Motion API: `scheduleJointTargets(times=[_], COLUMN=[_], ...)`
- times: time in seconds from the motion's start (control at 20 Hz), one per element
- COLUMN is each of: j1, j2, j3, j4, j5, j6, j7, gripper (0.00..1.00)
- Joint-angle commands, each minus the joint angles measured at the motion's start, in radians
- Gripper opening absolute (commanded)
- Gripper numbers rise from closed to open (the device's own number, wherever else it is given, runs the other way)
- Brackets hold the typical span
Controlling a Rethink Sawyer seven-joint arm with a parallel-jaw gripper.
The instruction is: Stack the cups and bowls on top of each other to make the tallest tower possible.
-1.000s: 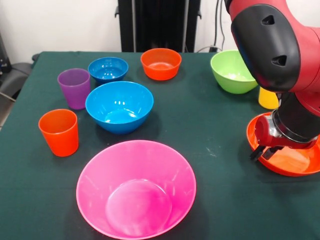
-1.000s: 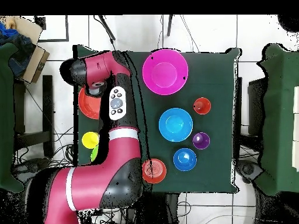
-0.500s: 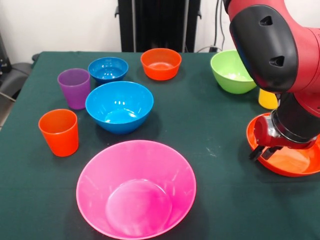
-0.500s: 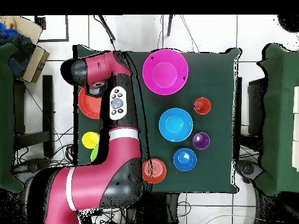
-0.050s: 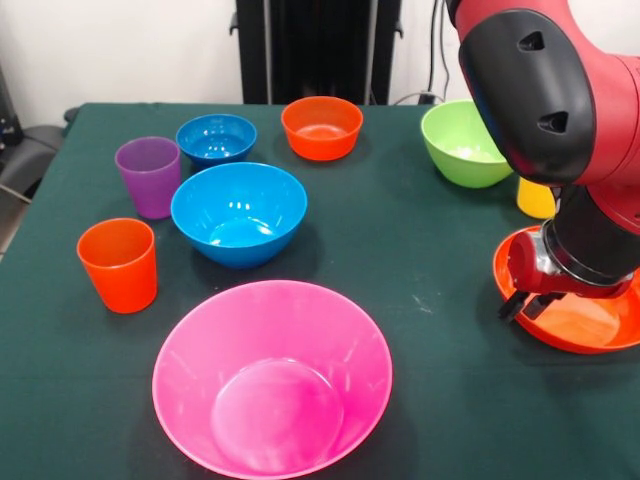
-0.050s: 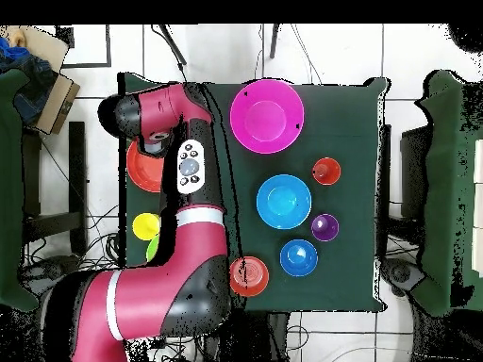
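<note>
pink bowl [image 5: 271,375]: sitting at the near edge of the table [image 5: 430,260], empty.
orange cup [image 5: 119,264]: standing near the left edge, with the purple cup [image 5: 149,176] behind it.
big orange bowl [image 5: 590,322]: lying at the right edge, under the gripper [image 5: 522,304].
gripper: hanging at the bowl's rim; its jaws are nearly closed, but I cannot tell if they are pinching the rim.
risk: a thin rim grab is likely tipping or sliding the bowl off the edge.
far bowls: blue [image 5: 239,211], small blue [image 5: 216,138], small orange [image 5: 321,127] and green [image 5: 465,142], all standing apart.
views: the front view is showing the gripper tips; the overhead view is hiding them under the arm, but showing the whole yellow cup [image 6: 145,226].
</note>
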State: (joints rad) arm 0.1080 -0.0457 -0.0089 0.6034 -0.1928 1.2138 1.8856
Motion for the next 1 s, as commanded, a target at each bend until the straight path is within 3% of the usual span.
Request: scheduleJointTargets(times=[0.05, 0.55, 1.0], j1=[-0.015, -0.034, -0.042], j2=[-0.013, -0.072, -0.096], j3=[0.042, 0.032, 0.026], j4=[0.028, 0.036, 0.062], j5=[0.001, 0.028, 0.042], j6=[-0.038, 0.043, 0.037], j7=[0.055, 0.025, 0.017], gripper=[0.0, 0.0, 0.0])
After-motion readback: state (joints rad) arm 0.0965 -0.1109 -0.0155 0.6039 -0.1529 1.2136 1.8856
